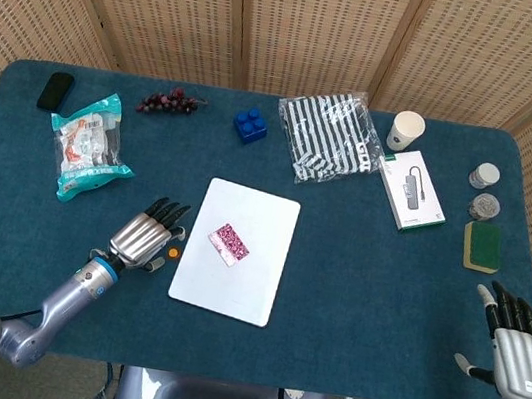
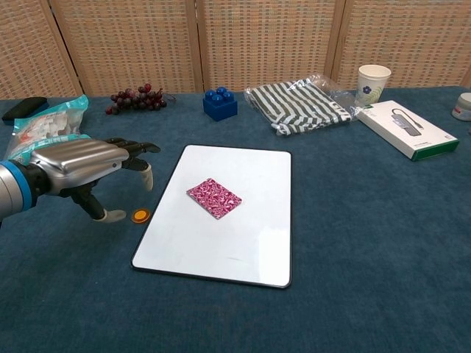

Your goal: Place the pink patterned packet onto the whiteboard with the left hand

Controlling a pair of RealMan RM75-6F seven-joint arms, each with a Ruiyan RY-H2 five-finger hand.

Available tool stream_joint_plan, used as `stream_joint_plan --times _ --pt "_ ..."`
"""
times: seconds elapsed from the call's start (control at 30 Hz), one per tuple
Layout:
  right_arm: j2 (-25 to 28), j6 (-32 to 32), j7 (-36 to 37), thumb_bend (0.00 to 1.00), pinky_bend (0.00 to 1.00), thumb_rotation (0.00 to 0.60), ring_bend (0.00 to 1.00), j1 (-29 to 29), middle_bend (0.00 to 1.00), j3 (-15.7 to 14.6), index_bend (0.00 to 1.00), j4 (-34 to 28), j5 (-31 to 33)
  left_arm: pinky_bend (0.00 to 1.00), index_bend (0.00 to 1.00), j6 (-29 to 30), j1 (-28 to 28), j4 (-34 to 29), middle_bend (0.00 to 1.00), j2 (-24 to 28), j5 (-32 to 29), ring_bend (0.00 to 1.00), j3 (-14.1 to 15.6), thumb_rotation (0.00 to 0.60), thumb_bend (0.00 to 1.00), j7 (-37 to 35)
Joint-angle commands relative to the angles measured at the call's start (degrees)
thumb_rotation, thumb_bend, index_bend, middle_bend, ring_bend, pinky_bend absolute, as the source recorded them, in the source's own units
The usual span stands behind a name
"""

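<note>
The pink patterned packet (image 1: 229, 243) (image 2: 213, 198) lies flat on the whiteboard (image 1: 254, 289) (image 2: 250, 250), left of its middle. My left hand (image 1: 142, 237) (image 2: 85, 163) hovers over the table to the left of the board, apart from the packet, fingers spread and holding nothing. My right hand (image 1: 517, 347) rests near the table's front right corner in the head view, open and empty; the chest view does not show it.
A small orange disc (image 2: 140, 215) lies beside the board's left edge, just right of my left thumb's tip. Further back are a snack bag (image 1: 90, 143), grapes (image 1: 169, 101), a blue brick (image 1: 250, 123), striped cloth (image 1: 332, 134), a cup (image 1: 407, 130) and a white box (image 1: 412, 189).
</note>
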Motion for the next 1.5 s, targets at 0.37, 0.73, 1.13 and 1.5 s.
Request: stream_joint_plan --times 0.37,0.73,1.13,1.5 --pt "0.1 -0.11 0.2 0.0 0.0 0.6 0.0 0.04 0.0 -0.06 0.0 -0.04 -0.03 0.0 0.37 0.15 2.06 5.97 0.0 -3.5 2.15 0.0 -0.33 0.6 0.32 -4.74" --pt "0.2 -0.25 0.36 0.0 0.0 0.6 0.0 0.1 0.0 -0.08 0.0 -0.1 0.01 0.0 0.37 -2.52 1.72 9.27 0.0 -5.65 2.37 0.0 -1.27 0.6 0.32 -5.64" --pt "0.26 -0.29 0.67 0.0 0.0 0.6 0.0 0.1 0.0 -0.14 0.0 -0.06 -0.03 0.0 0.5 -2.53 2.31 12.91 0.0 -8.53 4.31 0.0 -1.26 0.6 0.33 -7.48" --pt "0.28 -0.28 0.72 0.0 0.0 0.6 0.0 0.1 0.0 -0.18 0.0 -0.06 -0.07 0.0 0.61 -1.23 2.83 12.52 0.0 -7.33 5.65 0.0 -2.26 0.6 0.33 -8.82"
